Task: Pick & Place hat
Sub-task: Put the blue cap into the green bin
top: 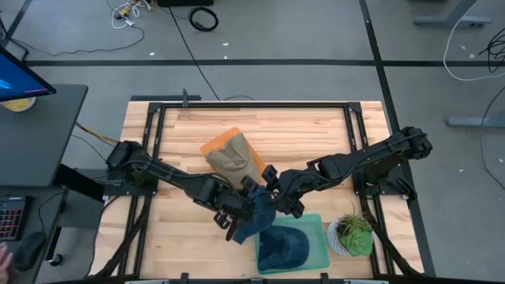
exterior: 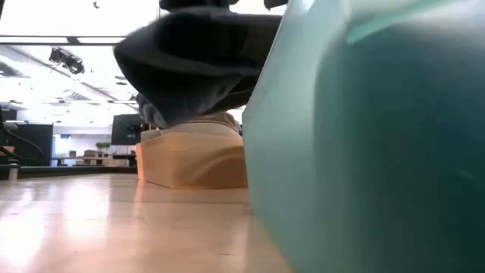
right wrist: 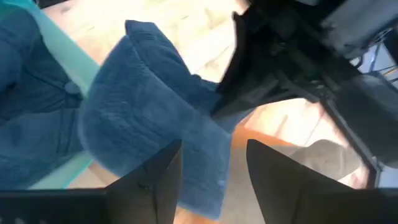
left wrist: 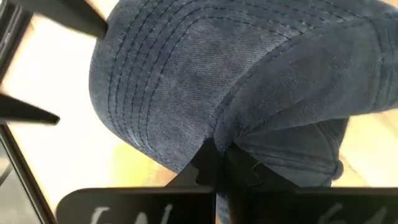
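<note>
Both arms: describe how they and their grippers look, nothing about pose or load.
The left arm and right arm are matte black, built of slim jointed segments with bulkier housings at the joints. The left gripper and right gripper each have two flat, dark, blade-like fingers. No markings or sleeves are legible.
</note>
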You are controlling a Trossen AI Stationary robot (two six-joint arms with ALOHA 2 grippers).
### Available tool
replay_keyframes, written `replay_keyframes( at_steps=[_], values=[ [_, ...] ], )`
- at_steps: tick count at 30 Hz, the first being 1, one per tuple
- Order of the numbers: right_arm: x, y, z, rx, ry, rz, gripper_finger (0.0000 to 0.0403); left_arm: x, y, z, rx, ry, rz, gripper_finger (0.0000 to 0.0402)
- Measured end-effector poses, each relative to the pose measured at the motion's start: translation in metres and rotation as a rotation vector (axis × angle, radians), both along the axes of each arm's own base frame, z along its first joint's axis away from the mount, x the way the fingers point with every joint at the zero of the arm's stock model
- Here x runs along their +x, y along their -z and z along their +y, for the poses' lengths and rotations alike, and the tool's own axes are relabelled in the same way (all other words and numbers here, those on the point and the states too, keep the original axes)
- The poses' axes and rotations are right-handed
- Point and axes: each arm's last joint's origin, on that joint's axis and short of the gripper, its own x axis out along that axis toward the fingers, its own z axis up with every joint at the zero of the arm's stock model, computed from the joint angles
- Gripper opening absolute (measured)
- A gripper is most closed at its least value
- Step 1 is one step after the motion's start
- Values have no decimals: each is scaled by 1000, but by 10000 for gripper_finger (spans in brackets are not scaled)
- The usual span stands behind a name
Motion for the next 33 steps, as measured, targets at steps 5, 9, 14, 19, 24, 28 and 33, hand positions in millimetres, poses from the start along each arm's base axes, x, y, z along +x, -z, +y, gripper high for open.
replay_keyframes(
  at_steps=[5,9,14,19,24,28,33],
  values=[
    [-5,4,1,-29,-4,59,187,3,6,-1,6,0,11,5],
    [-15,11,6,-85,1,147,187,2,5,-4,10,5,5,8],
    [-22,13,16,-138,4,172,188,3,2,-12,65,69,-53,5],
    [-26,12,27,-264,-55,120,188,7,-2,-20,54,102,-124,9],
    [-27,11,32,-270,-76,108,185,7,-4,-22,78,141,-138,7],
    [-29,12,35,-235,-72,125,156,8,-4,-19,64,111,-144,15],
    [-33,12,44,-265,-143,115,92,11,-5,-12,36,66,-152,14]
  ],
)
